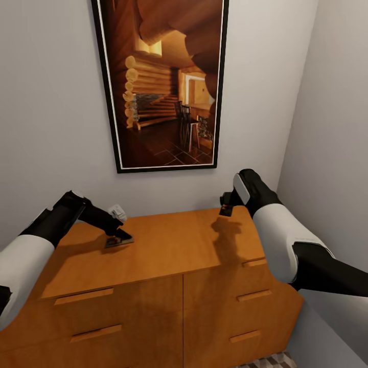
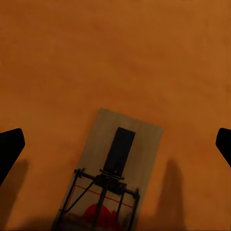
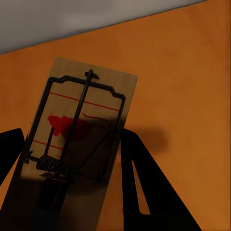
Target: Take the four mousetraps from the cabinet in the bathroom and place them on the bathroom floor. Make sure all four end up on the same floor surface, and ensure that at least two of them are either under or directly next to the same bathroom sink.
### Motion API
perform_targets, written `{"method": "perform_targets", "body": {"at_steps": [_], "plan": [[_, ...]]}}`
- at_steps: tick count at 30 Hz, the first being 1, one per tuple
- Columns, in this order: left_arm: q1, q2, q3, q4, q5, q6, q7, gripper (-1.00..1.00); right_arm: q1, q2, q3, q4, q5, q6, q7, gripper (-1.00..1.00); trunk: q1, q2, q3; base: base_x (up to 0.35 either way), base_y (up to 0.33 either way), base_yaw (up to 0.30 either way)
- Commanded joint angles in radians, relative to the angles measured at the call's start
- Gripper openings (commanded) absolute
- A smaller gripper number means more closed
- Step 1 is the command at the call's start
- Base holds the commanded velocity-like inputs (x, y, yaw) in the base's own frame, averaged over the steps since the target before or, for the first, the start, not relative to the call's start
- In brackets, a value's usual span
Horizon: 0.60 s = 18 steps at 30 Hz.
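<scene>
A grey-walled corner holds a large black-framed picture of a log-cabin interior (image 1: 163, 82) hanging above the wide orange-brown wooden cabinet (image 1: 168, 250) with bar-handled drawers. A sliver of cube-patterned bathroom floor (image 1: 268, 362) shows at the cabinet's foot. In the head view, both black-and-white arms reach over the cabinet top. The left gripper (image 1: 113, 231) hangs low over a small flat wooden mousetrap (image 1: 118, 239) lying near the left rear of the top. The right gripper (image 1: 228, 203) is raised above the rear right of the top, with a second small mousetrap (image 1: 225, 209) in it, clear of the wood and casting a shadow below.

In the left wrist view, the pale rectangular board with dark wire and a red mark (image 2: 115, 173) lies flat on the orange top, between the two black fingertips (image 2: 10, 147), which stand wide apart and touch nothing. The pincer looks centred over the board, probably lining up for a grasp.

In the right wrist view, the other board (image 3: 77, 144) with its wire bar, spring and red mark sits between the dark fingers (image 3: 139, 187), which are closed against its long edges, so the trap is carried flat. That edge hold likely keeps the fingers clear of the wire mechanism. The remaining two traps I cannot place.
</scene>
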Motion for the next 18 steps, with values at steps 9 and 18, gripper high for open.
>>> {"method": "perform_targets", "body": {"at_steps": [9,18], "plan": [[-0.001,0.003,0.031,-0.004,-0.005,0.01,-0.004,1.0,-0.001,-0.008,-0.007,0.0,0.002,0.002,-0.006,-1.0,0.0,-0.001,-0.001,0.0,0.0,0.0],[-0.001,0.002,0.034,-0.006,-0.009,0.011,-0.003,1.0,-0.001,-0.008,-0.007,0.0,0.0,0.002,-0.007,-1.0,0.0,-0.001,-0.001,0.0,0.0,-0.078]]}}
